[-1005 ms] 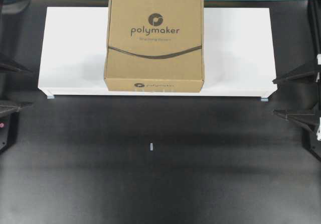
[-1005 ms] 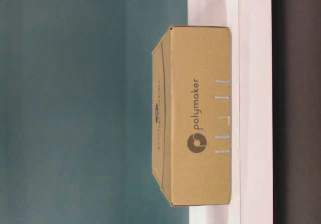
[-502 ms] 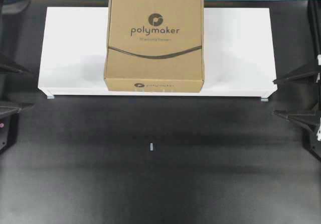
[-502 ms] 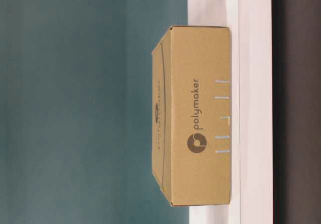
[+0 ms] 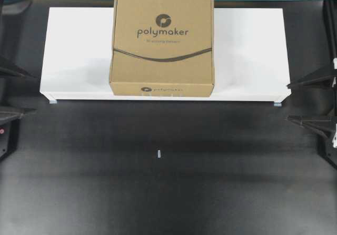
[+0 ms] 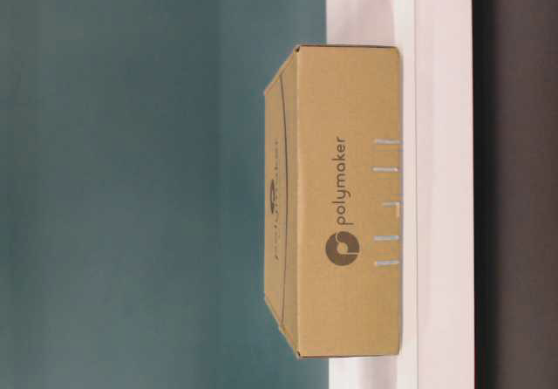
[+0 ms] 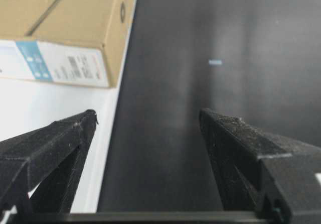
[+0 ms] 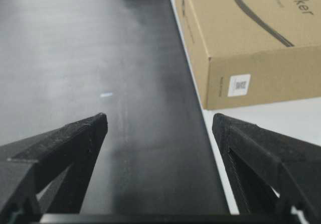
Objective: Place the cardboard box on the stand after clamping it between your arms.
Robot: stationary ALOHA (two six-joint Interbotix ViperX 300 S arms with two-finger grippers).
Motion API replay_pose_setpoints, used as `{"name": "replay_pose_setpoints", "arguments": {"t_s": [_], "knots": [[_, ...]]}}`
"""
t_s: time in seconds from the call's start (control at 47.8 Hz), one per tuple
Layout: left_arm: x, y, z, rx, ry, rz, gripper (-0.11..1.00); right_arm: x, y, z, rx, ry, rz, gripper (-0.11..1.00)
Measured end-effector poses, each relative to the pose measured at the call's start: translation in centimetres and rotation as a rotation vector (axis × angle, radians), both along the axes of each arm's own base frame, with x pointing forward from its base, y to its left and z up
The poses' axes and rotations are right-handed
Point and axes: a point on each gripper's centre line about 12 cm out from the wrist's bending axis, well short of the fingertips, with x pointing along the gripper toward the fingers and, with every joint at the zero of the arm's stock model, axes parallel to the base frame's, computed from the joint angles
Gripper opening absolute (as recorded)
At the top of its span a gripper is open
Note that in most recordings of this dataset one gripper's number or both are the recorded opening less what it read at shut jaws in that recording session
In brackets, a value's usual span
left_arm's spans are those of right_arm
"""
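- Cardboard box [image 5: 162,45] — flat, square, brown, printed "polymaker"; sits on the stand [image 5: 247,50], roughly mid-length, its near edge just at the stand's near edge and its far edge at or slightly past the far one.
- Stand — long, low, white, small light-blue feet; rests on the dark tabletop [image 5: 168,182] toward the far side. Bare white surface shows left and right of the box.
- Left gripper [image 5: 11,91] — at the left edge of the overhead view, well apart from the box; fingers [image 7: 55,143] spread wide, nothing between them.
- Right gripper [image 5: 311,99] — at the right edge, well apart from the box; fingers [image 8: 65,148] likewise spread wide and empty.
- Step in hand — judged: placement looks done; the box lies on the stand and both arms stand clear at the sides. Nothing clamps it.
- Next move — judged: little remains; at most, keeping the arms clear of the box's sides so it is not nudged off the near edge.
- Small pale mark [image 5: 158,154] — on the tabletop, near of the stand; too small to identify.
- Hidden or cut off — both arms are mostly out of the overhead frame, only finger tips showing; the table-level view is turned sideways and shows no gripper; the stand's far feet are not visible.
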Motion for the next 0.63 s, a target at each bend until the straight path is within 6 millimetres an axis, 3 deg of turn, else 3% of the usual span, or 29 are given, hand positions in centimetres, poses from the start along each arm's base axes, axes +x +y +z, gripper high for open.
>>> {"name": "replay_pose_setpoints", "arguments": {"t_s": [0.628], "knots": [[0.31, -0.02, -0.16, 0.004, -0.063, -0.004, 0.80, 0.00, -0.04, 0.11, 0.008, -0.009, -0.004, 0.81]]}}
